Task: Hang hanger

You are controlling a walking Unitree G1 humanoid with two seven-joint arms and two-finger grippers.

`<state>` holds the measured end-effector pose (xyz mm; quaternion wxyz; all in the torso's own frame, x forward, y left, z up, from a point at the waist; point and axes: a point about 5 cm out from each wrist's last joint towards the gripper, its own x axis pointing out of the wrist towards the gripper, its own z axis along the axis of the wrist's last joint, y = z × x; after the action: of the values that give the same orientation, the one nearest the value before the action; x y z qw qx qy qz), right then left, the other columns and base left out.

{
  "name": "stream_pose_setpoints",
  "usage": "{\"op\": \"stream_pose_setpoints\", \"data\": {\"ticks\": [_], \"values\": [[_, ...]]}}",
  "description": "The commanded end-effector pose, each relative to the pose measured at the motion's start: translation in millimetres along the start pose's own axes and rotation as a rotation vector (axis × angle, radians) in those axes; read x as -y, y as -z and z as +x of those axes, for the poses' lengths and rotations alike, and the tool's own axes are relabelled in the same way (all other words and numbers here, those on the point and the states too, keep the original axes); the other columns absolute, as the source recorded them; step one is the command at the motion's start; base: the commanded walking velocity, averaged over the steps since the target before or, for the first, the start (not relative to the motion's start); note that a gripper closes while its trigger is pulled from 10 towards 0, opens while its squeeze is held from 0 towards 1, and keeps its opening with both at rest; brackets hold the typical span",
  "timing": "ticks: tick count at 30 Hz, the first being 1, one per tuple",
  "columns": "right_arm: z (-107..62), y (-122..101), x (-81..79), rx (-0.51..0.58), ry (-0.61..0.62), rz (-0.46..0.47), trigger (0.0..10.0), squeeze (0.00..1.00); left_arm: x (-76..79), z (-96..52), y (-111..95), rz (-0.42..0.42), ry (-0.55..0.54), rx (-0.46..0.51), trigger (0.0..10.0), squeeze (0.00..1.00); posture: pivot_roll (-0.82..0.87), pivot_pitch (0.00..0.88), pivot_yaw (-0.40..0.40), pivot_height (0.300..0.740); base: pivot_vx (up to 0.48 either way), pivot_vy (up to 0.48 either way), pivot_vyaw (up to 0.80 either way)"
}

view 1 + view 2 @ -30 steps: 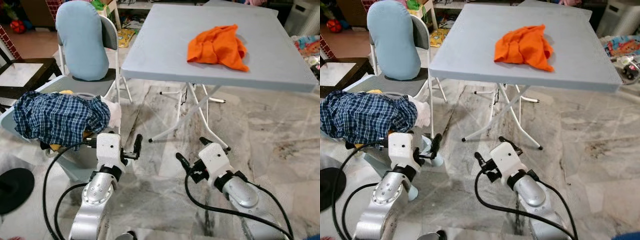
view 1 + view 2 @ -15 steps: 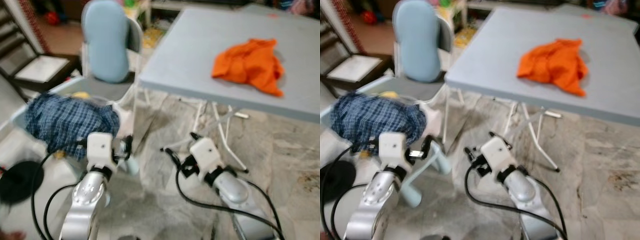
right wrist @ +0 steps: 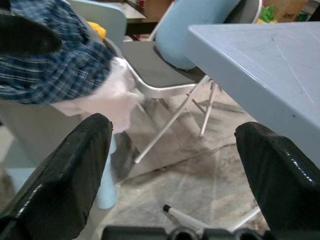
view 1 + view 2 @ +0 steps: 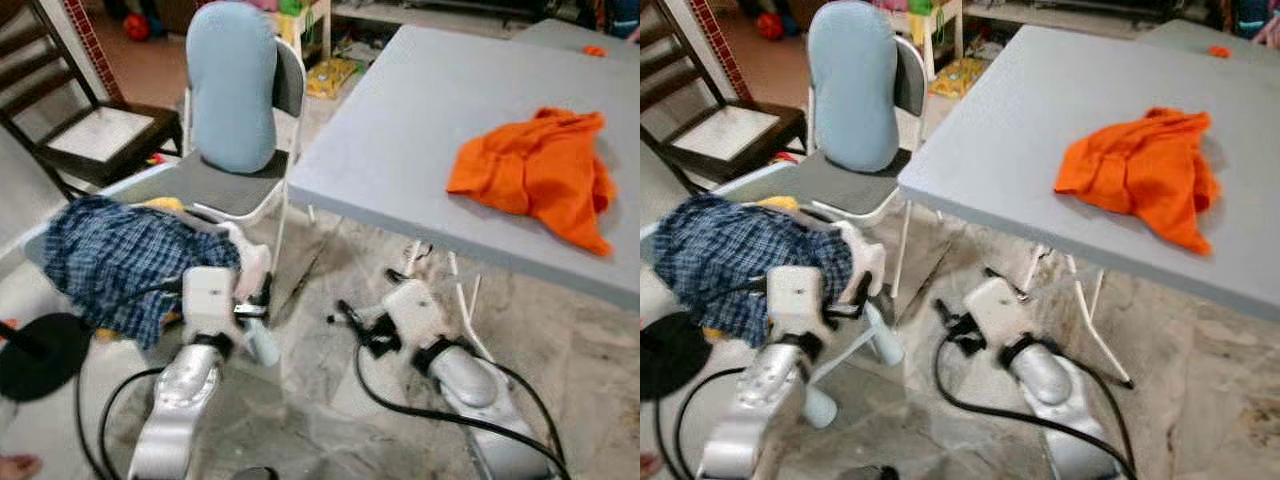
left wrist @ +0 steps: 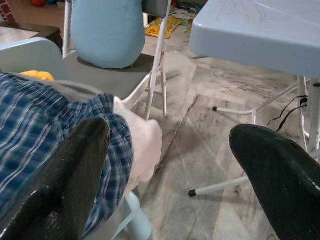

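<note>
Worktop (image 4: 420, 130): grey folding type on marble floor (image 4: 560, 330), orange cloth (image 4: 535, 175) lying on it. Chair (image 4: 235, 185) beside, blue cushion (image 4: 232, 85) upright. Plaid shirt (image 4: 120, 260) heaped near left pincer (image 5: 165, 165), which gapes wide, empty. Right pincer (image 3: 175, 165): likewise. Hanger: not discernible.

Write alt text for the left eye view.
Two silver arms with black-fingered grippers, left gripper and right gripper, reach low over marble floor, both open and empty. Ahead: blue plaid shirt, grey folding table bearing crumpled orange cloth.
</note>
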<state>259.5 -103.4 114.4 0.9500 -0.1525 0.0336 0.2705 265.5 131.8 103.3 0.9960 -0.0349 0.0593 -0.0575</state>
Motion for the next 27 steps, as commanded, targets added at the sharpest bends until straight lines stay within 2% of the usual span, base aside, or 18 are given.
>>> {"op": "stream_pose_setpoints", "data": {"ticks": [1, 3, 12, 27], "values": [[-4.7, 7.2, 4.5, -0.031, 0.009, -0.003, 10.0, 0.00, 10.8, 0.9, 0.8, -0.023, 0.035, -0.010, 10.0, 0.00, -0.01, 0.159, -0.016, 0.740, 0.000, 0.000, 0.00], [-4.6, 7.4, 4.8, -0.032, 0.009, -0.004, 10.0, 0.00, 11.4, 1.5, 0.8, -0.026, 0.039, -0.011, 10.0, 0.00, -0.02, 0.159, -0.017, 0.740, 0.000, 0.000, 0.00], [-4.2, 7.5, 4.9, -0.036, 0.003, -0.013, 10.0, 0.00, 14.6, 2.7, 1.2, -0.022, 0.059, -0.016, 10.0, 0.00, -0.02, 0.155, -0.020, 0.740, 0.000, 0.322, 0.00], [-5.2, 8.3, 4.0, -0.042, -0.003, -0.026, 10.0, 0.00, 15.8, 3.1, 3.7, -0.012, 0.073, -0.028, 10.0, 0.00, -0.02, 0.154, -0.020, 0.740, 0.000, 0.447, 0.00]]}}
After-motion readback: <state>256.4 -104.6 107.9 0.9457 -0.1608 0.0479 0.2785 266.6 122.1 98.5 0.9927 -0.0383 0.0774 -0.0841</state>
